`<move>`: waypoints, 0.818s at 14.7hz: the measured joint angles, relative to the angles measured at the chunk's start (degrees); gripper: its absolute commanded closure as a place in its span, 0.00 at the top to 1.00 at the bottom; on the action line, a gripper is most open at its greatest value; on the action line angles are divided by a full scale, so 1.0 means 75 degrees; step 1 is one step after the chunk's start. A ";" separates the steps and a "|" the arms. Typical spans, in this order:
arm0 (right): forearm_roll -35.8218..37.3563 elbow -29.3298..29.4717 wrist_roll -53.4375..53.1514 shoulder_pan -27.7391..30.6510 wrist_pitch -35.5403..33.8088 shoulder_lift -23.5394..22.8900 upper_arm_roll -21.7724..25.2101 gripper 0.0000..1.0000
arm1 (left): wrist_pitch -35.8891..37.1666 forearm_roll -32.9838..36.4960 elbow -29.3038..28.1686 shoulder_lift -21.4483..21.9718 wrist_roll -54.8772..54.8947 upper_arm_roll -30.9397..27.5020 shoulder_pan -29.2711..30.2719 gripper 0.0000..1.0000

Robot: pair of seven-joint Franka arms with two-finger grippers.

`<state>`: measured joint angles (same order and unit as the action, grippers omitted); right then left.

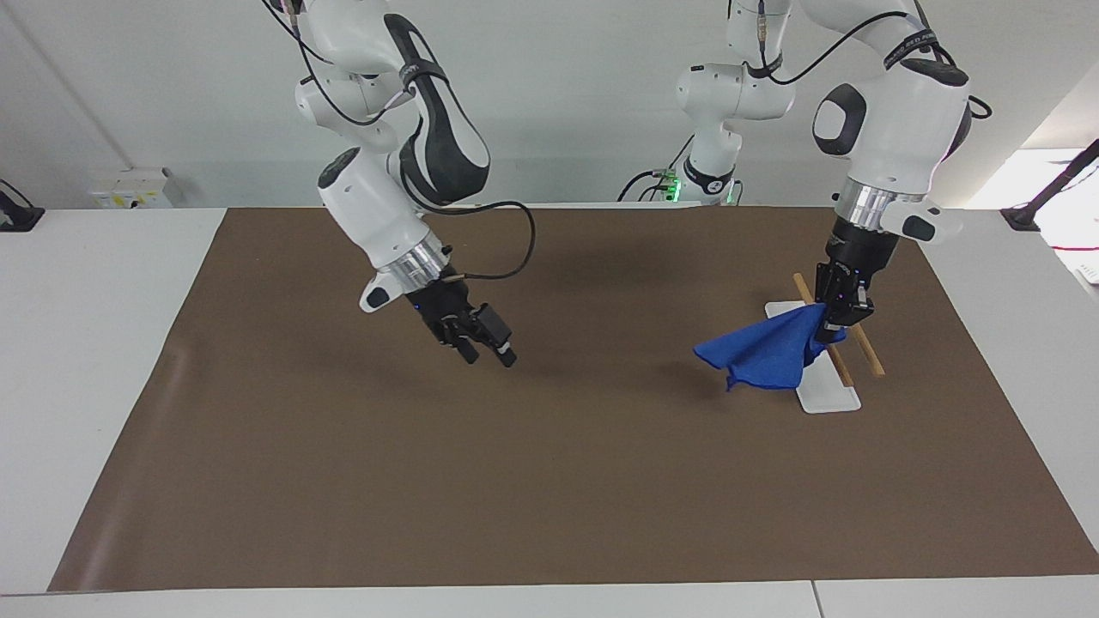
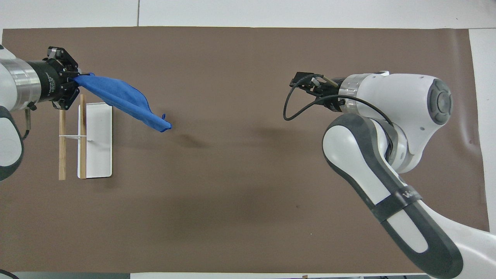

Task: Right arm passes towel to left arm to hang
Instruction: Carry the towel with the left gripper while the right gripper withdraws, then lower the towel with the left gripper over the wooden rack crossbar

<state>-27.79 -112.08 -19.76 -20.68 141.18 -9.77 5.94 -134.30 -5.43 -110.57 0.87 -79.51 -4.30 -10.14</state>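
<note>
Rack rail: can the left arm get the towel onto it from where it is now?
Probably yes. The left gripper holds the towel by one corner right over the rack; nothing lies between them, and the right gripper hangs empty over the mat.

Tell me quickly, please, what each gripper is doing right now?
Left gripper: shut on the towel, over the white rack.
Right gripper: open, holding nothing, over the brown mat.
</note>
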 measured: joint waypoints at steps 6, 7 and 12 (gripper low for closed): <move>0.3183 0.0586 0.1052 0.1305 -0.2984 0.0334 -0.0001 1.00 | -0.0004 0.0009 -0.0395 0.0170 0.2657 -0.0004 0.0815 0.00; 0.3289 0.0861 0.1260 0.1460 -0.3514 0.0366 0.0000 1.00 | -0.0005 0.0009 -0.0413 0.0192 0.3034 -0.0005 0.0939 0.00; 0.3833 0.1930 0.1915 0.2181 -0.5319 0.0946 0.0006 1.00 | 0.0000 0.0010 -0.0504 0.0237 0.4542 -0.0004 0.1395 0.00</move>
<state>0.95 -97.60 -5.40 -4.32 101.29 -2.68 5.99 -134.30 -5.36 -114.34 2.65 -45.45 -4.32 0.32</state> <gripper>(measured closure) 0.000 0.982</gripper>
